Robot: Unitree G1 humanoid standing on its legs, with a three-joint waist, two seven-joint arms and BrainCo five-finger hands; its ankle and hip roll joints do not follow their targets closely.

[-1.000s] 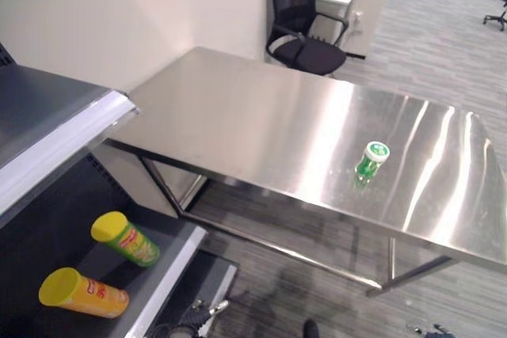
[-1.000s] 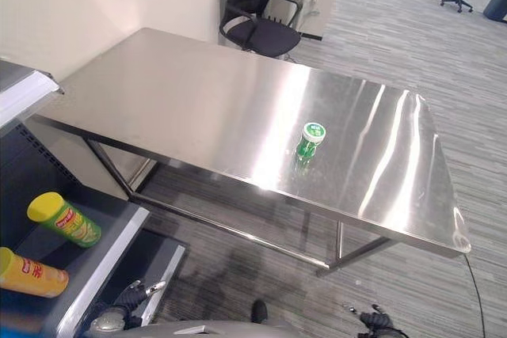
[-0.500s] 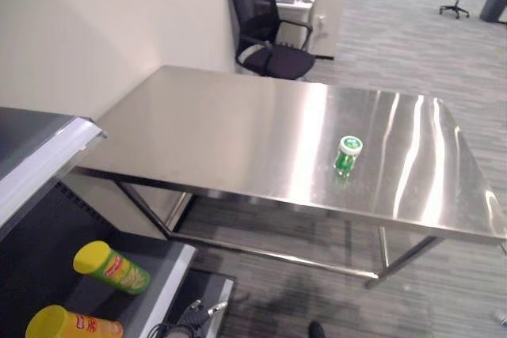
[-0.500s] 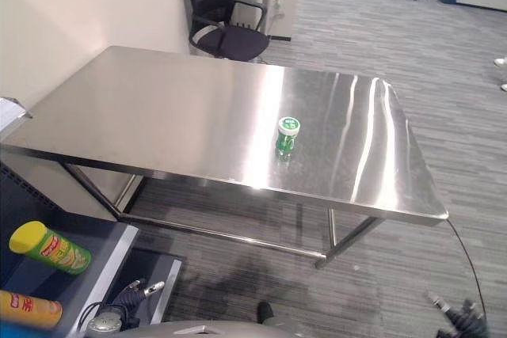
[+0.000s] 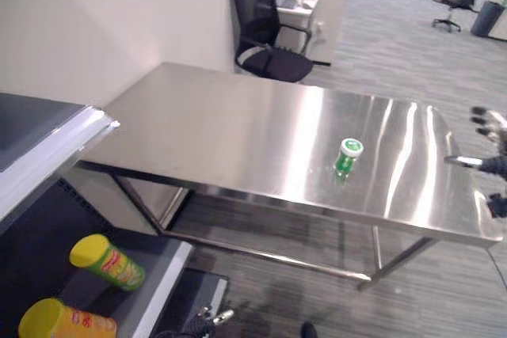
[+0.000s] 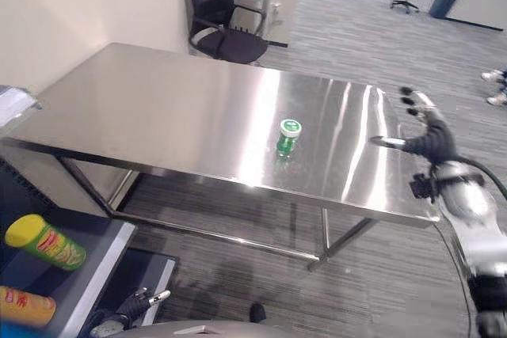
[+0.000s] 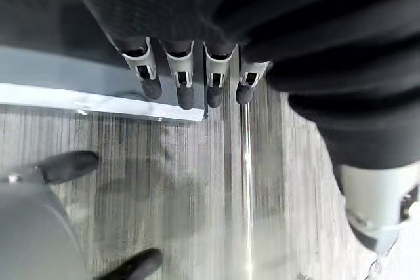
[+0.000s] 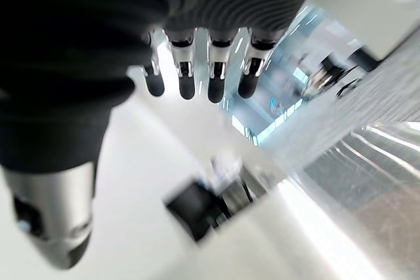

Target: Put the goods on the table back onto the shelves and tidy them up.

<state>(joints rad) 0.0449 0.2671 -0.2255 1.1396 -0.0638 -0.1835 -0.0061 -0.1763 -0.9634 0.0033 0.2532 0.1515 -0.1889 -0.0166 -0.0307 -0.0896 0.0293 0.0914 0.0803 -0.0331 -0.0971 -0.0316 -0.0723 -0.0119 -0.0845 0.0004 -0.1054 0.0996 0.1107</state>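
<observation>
A small green jar with a green-and-white lid stands upright on the steel table, right of its middle. My right hand is raised beside the table's right end, well to the right of the jar, fingers straight and spread, holding nothing. My left hand hangs low by the shelf's bottom edge above the floor, fingers straight and empty. On the lower shelf at the left stand a green canister with a yellow cap and an orange canister with a yellow cap.
A grey upper shelf board juts out at the left, near the table's corner. A black office chair stands behind the table against the wall. Grey carpet stretches to the right and back.
My right hand has risen from near the floor to the table's right end. The camera has shifted a little; the jar and canisters have not moved.
</observation>
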